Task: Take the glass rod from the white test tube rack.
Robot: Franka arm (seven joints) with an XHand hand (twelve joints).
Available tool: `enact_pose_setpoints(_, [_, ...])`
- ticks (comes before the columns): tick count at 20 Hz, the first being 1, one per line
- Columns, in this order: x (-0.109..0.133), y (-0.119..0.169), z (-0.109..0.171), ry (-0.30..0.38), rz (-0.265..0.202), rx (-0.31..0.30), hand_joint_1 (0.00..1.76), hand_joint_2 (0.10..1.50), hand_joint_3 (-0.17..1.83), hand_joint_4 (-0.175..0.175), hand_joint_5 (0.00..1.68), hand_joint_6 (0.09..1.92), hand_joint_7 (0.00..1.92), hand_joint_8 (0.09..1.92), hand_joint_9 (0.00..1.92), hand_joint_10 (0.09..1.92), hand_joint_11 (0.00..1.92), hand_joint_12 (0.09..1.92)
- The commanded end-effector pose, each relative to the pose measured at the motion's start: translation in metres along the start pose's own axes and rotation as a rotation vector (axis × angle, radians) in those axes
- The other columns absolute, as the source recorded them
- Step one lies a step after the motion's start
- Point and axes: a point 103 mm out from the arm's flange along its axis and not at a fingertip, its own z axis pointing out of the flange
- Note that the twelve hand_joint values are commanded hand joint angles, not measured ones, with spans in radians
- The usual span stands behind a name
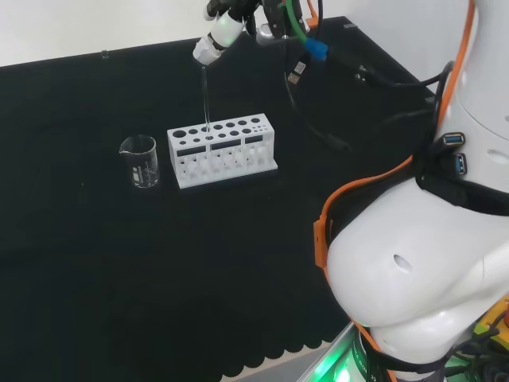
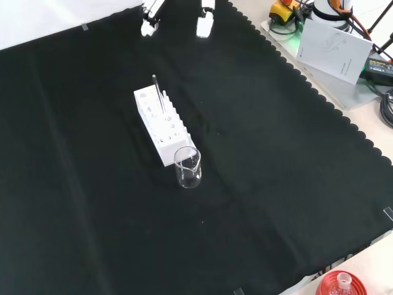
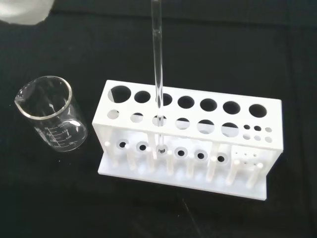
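Glass rod [image 3: 157,74] standing upright in a front-row hole of the white test tube rack [image 3: 188,136], its lower end resting in the base as the wrist view shows; the upright seat leaves most of its length free above the rack, which is presumably why the hand [image 1: 216,37] is placed high over it. In the head view the rod [image 1: 206,99] runs from the rack [image 1: 221,150] up to the white fingertips, and its top appears to meet them; whether the fingers are clenched on the rod or merely beside it cannot be told from these views. In the front view two fingertips [image 2: 148,24] show at the top edge, above the rod [image 2: 158,92] and rack [image 2: 161,123].

Surroundings, near to far in the head view: bare black cloth [image 1: 143,278]; then a clear beaker [image 1: 141,161], seemingly empty, just beside the rack's left end and apart from it; then the rack; then the hand. The beaker stands clear of the rod's hole, so a straight lift looks unobstructed; the hole itself is the main constraint, since a tilted pull could drag the rack.
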Motion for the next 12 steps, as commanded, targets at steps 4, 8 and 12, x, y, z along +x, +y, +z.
enact_pose_setpoints(4, [-0.006,0.026,0.009,0.034,-0.016,0.048,0.65,0.66,0.33,-0.005,0.35,0.09,0.29,0.84,0.52,0.86,0.53,1.36])
enact_pose_setpoints(8, [-0.004,0.033,0.015,0.005,-0.021,0.050,0.68,0.65,0.33,-0.013,0.36,0.09,0.30,0.84,0.52,0.87,0.52,1.35])
enact_pose_setpoints(12, [-0.004,0.041,0.022,0.020,-0.022,0.061,0.70,0.65,0.33,-0.028,0.37,0.09,0.35,0.84,0.58,0.86,0.60,1.32])
